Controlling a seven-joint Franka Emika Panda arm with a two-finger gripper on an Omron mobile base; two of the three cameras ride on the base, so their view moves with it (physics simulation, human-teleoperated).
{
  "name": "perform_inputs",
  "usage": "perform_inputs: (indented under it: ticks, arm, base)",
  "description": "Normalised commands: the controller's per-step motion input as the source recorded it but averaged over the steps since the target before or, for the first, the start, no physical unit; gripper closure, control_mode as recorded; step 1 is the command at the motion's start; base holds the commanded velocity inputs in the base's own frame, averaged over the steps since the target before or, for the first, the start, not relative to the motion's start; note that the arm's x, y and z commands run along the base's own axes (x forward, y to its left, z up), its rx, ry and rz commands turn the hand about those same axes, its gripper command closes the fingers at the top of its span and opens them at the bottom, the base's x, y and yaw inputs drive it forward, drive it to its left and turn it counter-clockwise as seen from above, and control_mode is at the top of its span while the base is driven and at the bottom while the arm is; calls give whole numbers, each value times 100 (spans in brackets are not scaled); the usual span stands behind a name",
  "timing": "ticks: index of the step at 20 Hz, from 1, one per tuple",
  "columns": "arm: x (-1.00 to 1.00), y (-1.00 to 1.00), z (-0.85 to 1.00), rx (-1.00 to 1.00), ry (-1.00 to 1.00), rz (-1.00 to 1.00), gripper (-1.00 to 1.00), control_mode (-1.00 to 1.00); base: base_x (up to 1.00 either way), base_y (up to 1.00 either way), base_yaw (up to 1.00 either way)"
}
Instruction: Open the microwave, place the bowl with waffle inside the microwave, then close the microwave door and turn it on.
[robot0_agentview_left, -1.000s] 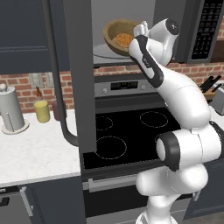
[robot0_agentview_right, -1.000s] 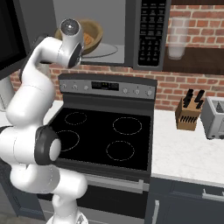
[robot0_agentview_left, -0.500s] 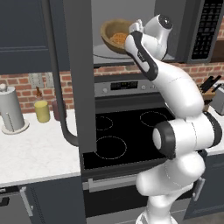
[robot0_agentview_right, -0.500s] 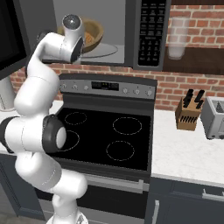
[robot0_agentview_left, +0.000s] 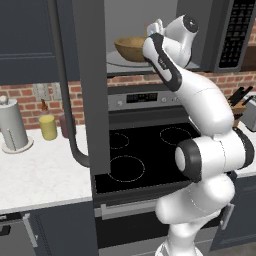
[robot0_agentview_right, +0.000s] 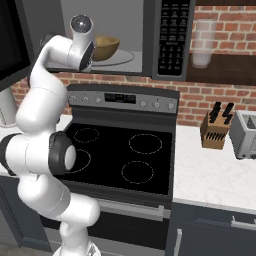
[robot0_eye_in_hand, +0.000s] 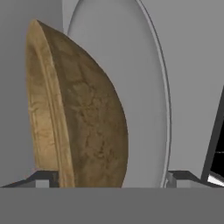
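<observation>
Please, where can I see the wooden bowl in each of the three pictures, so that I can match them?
Left base view: the bowl is at top centre, inside the open microwave, left of the arm's wrist.
Right base view: bowl at upper left, just right of the wrist.
Hand view: bowl large, at left, seen edge-on.
Shared landmark: the round grey turntable plate beneath it.
</observation>
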Motion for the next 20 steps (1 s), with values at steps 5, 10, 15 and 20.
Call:
perform_inputs:
  ticks: [5,10,15,20]
  arm:
    - [-36,-1,0,9,-25,8,-100,-100]
    - [-64,-11,-1,7,-23,12,-100,-100]
    - [-78,-19,-18,0,-13,9,-100,-100]
    - [-88,-27,-8,-2,-10,2,-100,-100]
  base:
    - [0,0,0]
    - [0,0,0]
    - [0,0,0]
    - [0,0,0]
